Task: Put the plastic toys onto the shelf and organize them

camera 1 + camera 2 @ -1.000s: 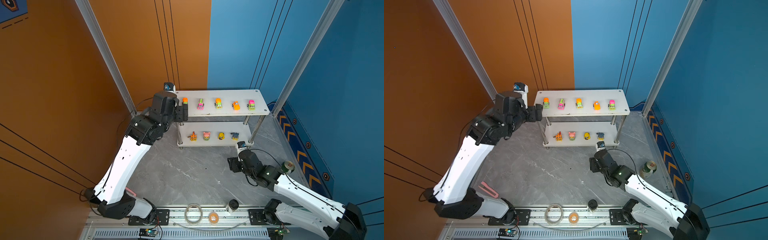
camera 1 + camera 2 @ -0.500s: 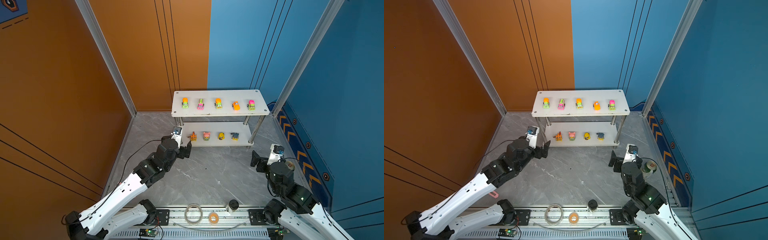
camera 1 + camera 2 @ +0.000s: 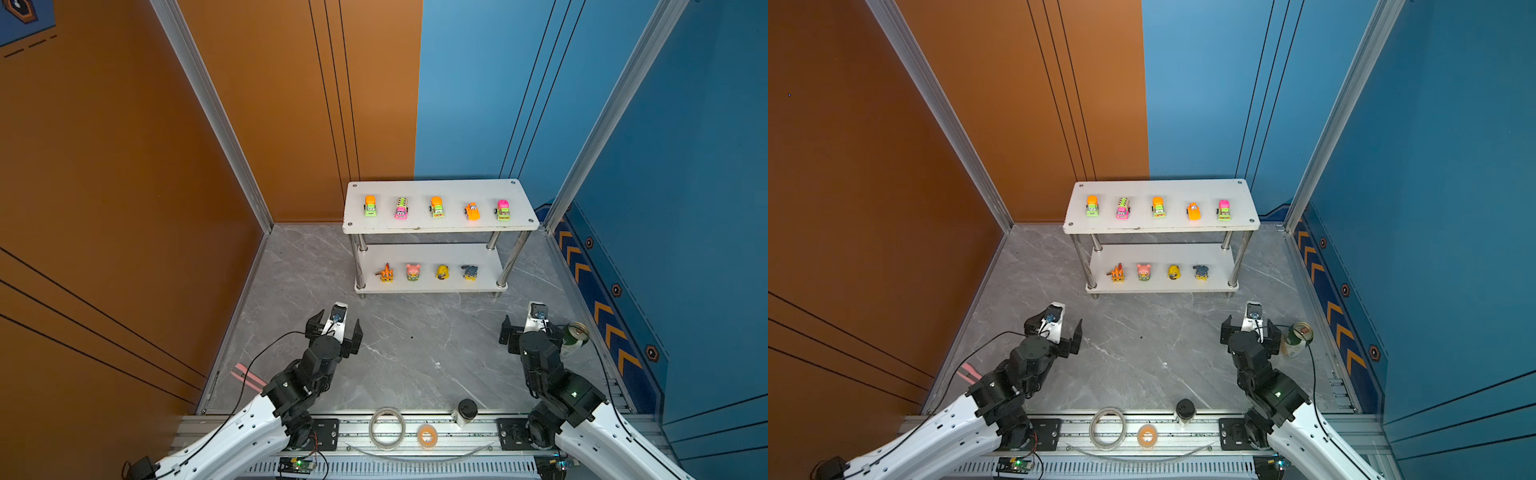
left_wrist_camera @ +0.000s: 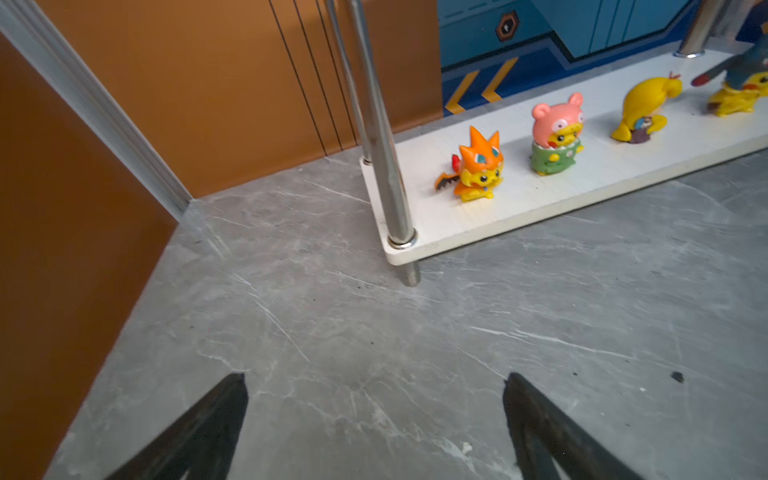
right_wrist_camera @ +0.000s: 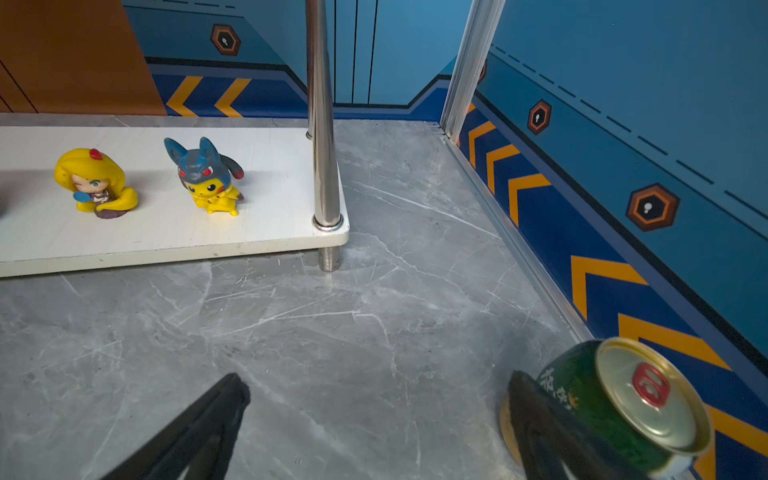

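The white two-tier shelf (image 3: pixel 440 189) (image 3: pixel 1158 189) stands at the back. Several toy cars sit in a row on its top board, from a green-orange one (image 3: pixel 370 205) to a pink-green one (image 3: pixel 503 209). On the lower board (image 4: pixel 540 195) stand the orange (image 4: pixel 478 168), pink (image 4: pixel 557 133), yellow (image 5: pixel 93 180) and blue-grey (image 5: pixel 208 176) figurines. My left gripper (image 3: pixel 336 327) (image 4: pixel 374 382) hovers open and empty over the floor in front of the shelf's left end. My right gripper (image 3: pixel 532 328) (image 5: pixel 376 382) is open and empty in front of the right end.
A green drinks can (image 3: pixel 575 338) (image 5: pixel 615 407) stands close beside one finger of the right gripper, near the blue wall. Two tape rolls (image 3: pixel 387 428) (image 3: pixel 427 436) and a black-capped pot (image 3: pixel 466 409) lie by the front rail. A pink object (image 3: pixel 247 376) lies at the left wall.
The left arm has drawn back from the shelf toward the front, and the right arm has moved to the right. The left gripper left the top board's left end, where the green-orange car stays. The right gripper opened wide.
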Motion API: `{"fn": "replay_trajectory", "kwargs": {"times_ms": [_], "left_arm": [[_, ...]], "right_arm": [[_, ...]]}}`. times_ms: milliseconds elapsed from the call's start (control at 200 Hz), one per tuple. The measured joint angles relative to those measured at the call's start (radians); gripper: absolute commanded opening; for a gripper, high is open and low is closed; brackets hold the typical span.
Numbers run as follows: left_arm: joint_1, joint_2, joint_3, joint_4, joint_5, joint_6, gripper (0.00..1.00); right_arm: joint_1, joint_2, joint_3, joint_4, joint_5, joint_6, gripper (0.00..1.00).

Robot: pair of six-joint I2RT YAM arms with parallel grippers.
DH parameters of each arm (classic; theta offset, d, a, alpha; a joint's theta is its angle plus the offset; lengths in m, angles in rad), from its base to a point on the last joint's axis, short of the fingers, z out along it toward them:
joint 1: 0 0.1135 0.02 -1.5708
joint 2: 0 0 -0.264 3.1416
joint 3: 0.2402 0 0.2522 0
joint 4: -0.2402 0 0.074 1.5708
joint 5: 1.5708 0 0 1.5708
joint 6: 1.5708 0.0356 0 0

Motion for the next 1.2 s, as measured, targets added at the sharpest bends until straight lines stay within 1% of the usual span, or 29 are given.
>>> {"fn": "replay_trajectory", "kwargs": {"times_ms": [110,150,240,315,400,461,566,691,806,1011,1151,1201], "left_arm": [[0.062,-0.093,-0.064,0.069,-0.018,0.062,0.98],[0.096,-0.098,-0.087,0.093,-0.013,0.076,0.98],[0.207,-0.069,-0.137,0.14,0.025,0.081,0.98],[0.308,-0.006,-0.174,0.203,0.089,0.075,0.98],[0.407,0.095,-0.195,0.269,0.158,0.068,0.98],[0.462,0.176,-0.193,0.321,0.201,0.069,0.98],[0.531,0.334,-0.167,0.398,0.266,0.068,0.98],[0.579,0.505,-0.126,0.513,0.338,0.069,0.98],[0.605,0.624,-0.085,0.595,0.396,0.069,0.98],[0.648,0.766,-0.061,0.776,0.498,0.077,0.98],[0.676,0.836,-0.038,0.833,0.549,0.075,0.98],[0.695,0.873,-0.029,0.88,0.572,0.068,0.98]], "right_arm": [[-0.043,0.035,-0.038,0.133,-0.017,-0.073,1.0],[-0.069,0.069,-0.047,0.173,-0.024,-0.087,1.0],[-0.152,0.171,-0.067,0.257,-0.065,-0.101,1.0],[-0.208,0.253,-0.084,0.321,-0.106,-0.102,1.0],[-0.235,0.329,-0.095,0.376,-0.142,-0.105,1.0],[-0.248,0.375,-0.096,0.423,-0.159,-0.105,1.0],[-0.286,0.444,-0.096,0.506,-0.183,-0.105,1.0],[-0.359,0.535,-0.087,0.574,-0.224,-0.101,1.0],[-0.407,0.595,-0.069,0.616,-0.264,-0.1,1.0],[-0.45,0.652,-0.066,0.753,-0.314,-0.097,1.0],[-0.479,0.705,-0.061,0.811,-0.34,-0.097,1.0],[-0.488,0.721,-0.059,0.829,-0.347,-0.097,1.0]]}}
